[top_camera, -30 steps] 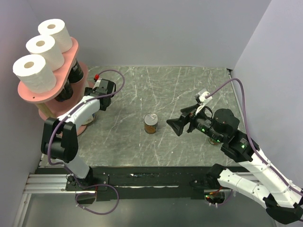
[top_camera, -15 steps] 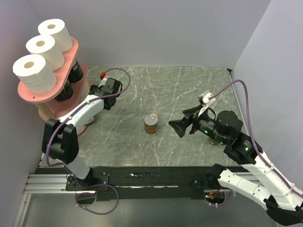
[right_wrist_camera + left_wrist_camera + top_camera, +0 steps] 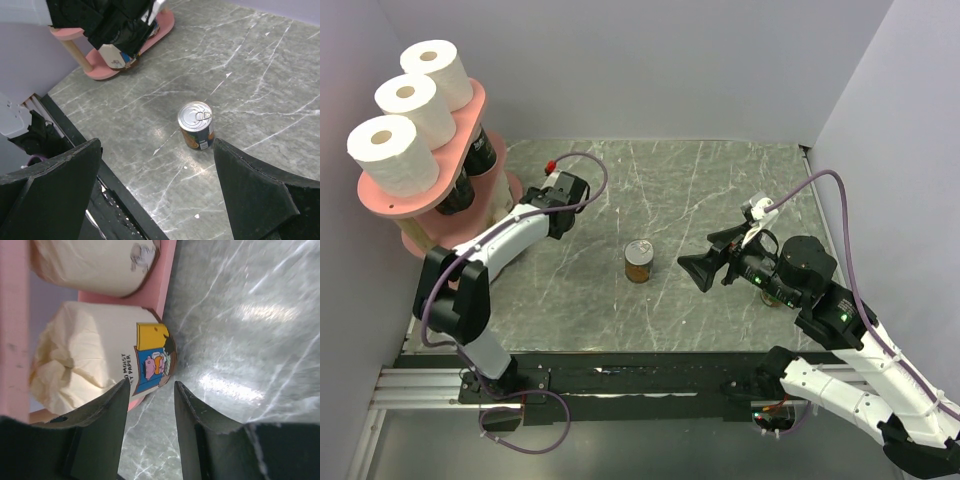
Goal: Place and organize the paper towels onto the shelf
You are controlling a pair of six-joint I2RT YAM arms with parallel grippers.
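**Desk:** Left to right, what's showing?

**Operator:** Shelf [image 3: 472,108] stocked: white rolls [image 3: 392,152] on top, a cream roll [image 3: 90,357] on the bottom board. My left gripper [image 3: 151,387] gapes empty beside it, and my right gripper [image 3: 157,145] is spread wide near the can [image 3: 639,261]. Stocking looks done; next I'd park both arms.

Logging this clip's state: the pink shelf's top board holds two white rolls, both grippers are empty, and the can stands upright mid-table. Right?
Not quite. The top external view shows three white rolls on the shelf's top board, not two. The left gripper and right gripper are empty, and the can stands upright mid-table.
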